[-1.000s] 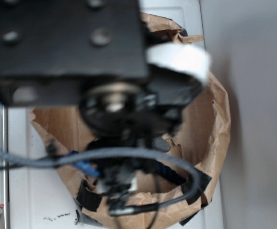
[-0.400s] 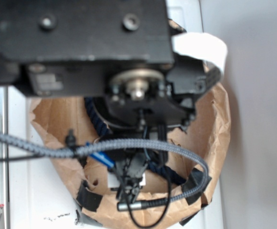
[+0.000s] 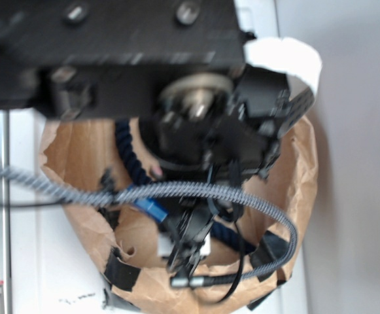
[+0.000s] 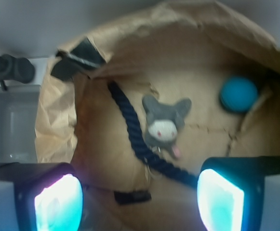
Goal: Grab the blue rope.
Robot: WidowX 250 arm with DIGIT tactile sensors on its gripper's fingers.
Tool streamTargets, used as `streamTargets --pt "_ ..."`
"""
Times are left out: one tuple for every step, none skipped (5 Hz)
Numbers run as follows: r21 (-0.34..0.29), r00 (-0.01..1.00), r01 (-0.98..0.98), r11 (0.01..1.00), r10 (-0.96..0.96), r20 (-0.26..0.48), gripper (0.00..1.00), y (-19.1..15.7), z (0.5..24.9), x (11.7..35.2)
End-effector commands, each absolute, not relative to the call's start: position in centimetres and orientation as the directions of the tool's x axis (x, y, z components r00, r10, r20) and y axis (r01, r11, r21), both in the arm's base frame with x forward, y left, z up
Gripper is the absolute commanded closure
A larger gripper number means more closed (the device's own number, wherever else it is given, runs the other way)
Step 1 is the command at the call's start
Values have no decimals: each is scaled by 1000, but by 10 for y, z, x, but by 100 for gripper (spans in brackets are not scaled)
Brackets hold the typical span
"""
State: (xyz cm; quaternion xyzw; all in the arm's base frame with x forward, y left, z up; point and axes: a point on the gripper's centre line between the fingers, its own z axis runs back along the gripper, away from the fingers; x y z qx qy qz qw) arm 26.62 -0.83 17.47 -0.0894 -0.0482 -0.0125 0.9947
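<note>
The blue rope (image 4: 135, 132) is a thick navy twisted cord lying in a curve on the floor of a brown paper basin (image 4: 58, 120). It runs from the upper left down to my right finger. In the exterior view a stretch of the rope (image 3: 128, 154) shows beside the arm. My gripper (image 4: 140, 204) hangs open above the basin floor, with glowing cyan pads (image 4: 58, 204) at each side and nothing between them. The rope passes just beyond the right pad. In the exterior view the gripper (image 3: 188, 252) is mostly hidden by the arm.
A grey plush toy (image 4: 165, 126) lies right beside the rope. A teal ball (image 4: 238, 94) sits at the far right of the basin. Black tape patches (image 4: 77, 55) hold the paper rim. A grey braided robot cable (image 3: 196, 191) loops across the basin.
The arm has swung to the right in the exterior view. This uncovers more of the navy rope at the left, and the gripper has shifted slightly right over the basin.
</note>
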Motion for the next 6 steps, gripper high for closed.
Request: streamTargets --pt "-142 985 26 989 -1 173 0 7 144 280" --pt "-83 979 47 995 -30 203 0 -5 114 274" --pt "-40 966 69 997 -56 254 0 -24 95 267" --pt "-10 970 69 998 -65 236 0 -41 81 274" --pt "2 966 68 998 -67 250 0 -58 79 283" --pt "-29 973 68 997 -60 222 0 -67 79 301"
